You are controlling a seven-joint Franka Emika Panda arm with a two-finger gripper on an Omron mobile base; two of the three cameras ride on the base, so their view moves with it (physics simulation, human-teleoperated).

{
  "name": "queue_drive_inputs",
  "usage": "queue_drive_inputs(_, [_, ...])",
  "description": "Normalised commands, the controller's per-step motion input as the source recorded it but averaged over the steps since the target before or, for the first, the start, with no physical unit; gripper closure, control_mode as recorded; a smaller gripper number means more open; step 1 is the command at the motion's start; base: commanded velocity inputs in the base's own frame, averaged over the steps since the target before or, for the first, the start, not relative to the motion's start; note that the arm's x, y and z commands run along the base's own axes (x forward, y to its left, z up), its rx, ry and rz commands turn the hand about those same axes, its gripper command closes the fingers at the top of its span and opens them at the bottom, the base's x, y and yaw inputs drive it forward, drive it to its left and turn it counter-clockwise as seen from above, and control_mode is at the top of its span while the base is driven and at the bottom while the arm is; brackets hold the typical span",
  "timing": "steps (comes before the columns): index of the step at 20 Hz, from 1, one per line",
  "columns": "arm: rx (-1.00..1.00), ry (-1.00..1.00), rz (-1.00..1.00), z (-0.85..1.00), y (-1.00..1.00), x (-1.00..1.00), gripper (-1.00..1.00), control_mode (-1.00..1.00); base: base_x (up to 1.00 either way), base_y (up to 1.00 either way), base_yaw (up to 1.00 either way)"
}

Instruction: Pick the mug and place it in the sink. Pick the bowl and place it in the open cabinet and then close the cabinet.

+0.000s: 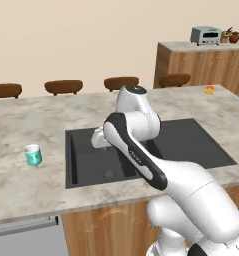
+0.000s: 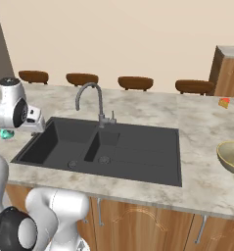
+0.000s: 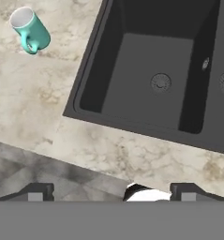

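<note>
Mug (image 1: 33, 155) stands upright on the surface (image 1: 21, 125), left of the sink (image 1: 86, 160) and apart from it; bowl (image 2: 232, 158) sits right of the sink; your jaws are spread wide, gripper (image 3: 111, 192) holding nothing.

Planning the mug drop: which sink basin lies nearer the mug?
The larger, deeper basin, beside the counter where the mug stands; the shallow one lies beyond the divider.

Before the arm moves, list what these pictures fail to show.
- Bowl: cut off by the right edge of the right base view.
- Mug: mostly hidden behind the arm in the right base view.
- Sink: middle and faucet covered by the arm in the left base view.
- Cabinet: cannot be judged.
</note>
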Motion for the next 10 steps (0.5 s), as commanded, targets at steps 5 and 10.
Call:
queue_drive_inputs(5, [-0.11,0.02,0.11,-0.05,1.0,0.11,-1.0,-1.0,0.0,0.0,0.0])
queue_drive_inputs(10, [-0.07,0.0,0.13,-0.07,1.0,0.18,-1.0,-1.0,0.0,0.0,0.0])
